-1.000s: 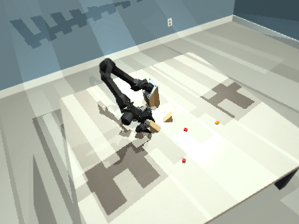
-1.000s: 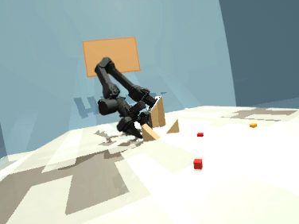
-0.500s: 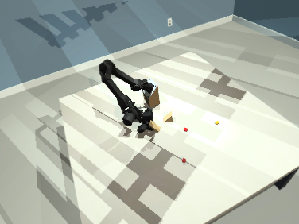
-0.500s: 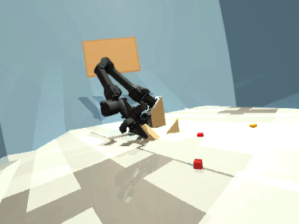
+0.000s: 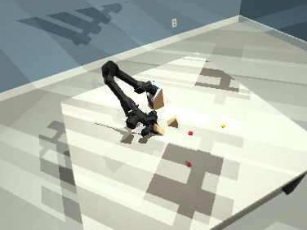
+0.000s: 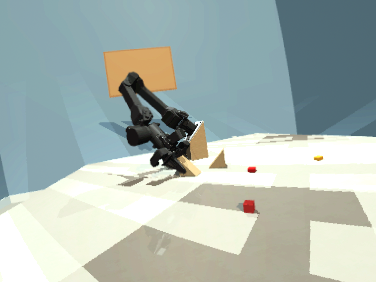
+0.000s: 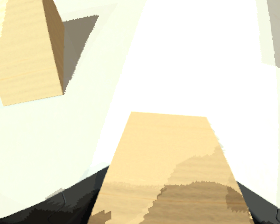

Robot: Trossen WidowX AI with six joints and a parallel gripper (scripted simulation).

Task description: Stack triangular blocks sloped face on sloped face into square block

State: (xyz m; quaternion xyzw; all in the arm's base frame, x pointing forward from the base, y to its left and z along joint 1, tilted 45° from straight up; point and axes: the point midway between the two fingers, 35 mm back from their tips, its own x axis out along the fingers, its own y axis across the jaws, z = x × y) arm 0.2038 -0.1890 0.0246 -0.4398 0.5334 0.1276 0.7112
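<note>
My gripper (image 5: 153, 128) (image 6: 185, 162) (image 7: 166, 177) is shut on one triangular block (image 5: 159, 130) (image 6: 191, 167) (image 7: 167, 145), low at the table. A finger lies along each side of this block, and its broad pale face fills the lower middle of the wrist view. Whether its underside touches the table cannot be told. The other triangular block (image 5: 173, 121) (image 6: 219, 160) (image 7: 25, 60) stands apart on the table, a little to the right in the top and exterior views and at the upper left in the wrist view. The blocks do not touch.
A big brown mount (image 5: 157, 102) (image 6: 199, 144) stands behind the blocks at the arm's base. A red cube (image 5: 190, 133) (image 6: 252, 169) and a yellow piece (image 5: 223, 126) (image 6: 318, 158) lie to the right. Another red cube (image 5: 189, 165) (image 6: 249, 206) lies nearer the front.
</note>
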